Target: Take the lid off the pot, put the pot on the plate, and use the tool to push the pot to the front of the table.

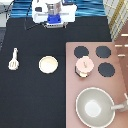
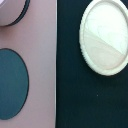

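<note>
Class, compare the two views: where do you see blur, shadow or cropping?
Exterior view: soft throughout; the gripper at the top is a blurred shape, and the lid covers the pot. Wrist view: the plate shows a diagonal shadow, and the burner is cropped by the frame.

Gripper (image 1: 55, 21) high at exterior view's top

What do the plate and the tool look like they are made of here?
Plate: probably matte plastic, uniformly cream with a molded raised rim. Tool: likely the same cream plastic, no shine. The gripper is far off at the exterior view's top.
</note>
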Controlling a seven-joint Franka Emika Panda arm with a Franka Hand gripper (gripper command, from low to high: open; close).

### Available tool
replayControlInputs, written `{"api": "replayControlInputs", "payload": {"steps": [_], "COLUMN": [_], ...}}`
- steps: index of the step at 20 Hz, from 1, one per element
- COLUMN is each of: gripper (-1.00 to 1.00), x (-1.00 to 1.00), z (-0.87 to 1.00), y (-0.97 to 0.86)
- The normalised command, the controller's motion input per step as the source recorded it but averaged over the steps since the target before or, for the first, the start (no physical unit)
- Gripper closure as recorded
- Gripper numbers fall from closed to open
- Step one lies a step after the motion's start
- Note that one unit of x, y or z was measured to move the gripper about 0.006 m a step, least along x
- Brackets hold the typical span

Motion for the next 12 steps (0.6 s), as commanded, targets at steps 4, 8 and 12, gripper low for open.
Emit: {"api": "replayControlInputs", "payload": {"steps": [4, 8, 12], "gripper": [-1.0, -1.0, -1.0], "x": [0.22, 0.44, 0.6], "z": [0.08, 0.29, 0.38], "y": [0.15, 0.5, 0.71]}}
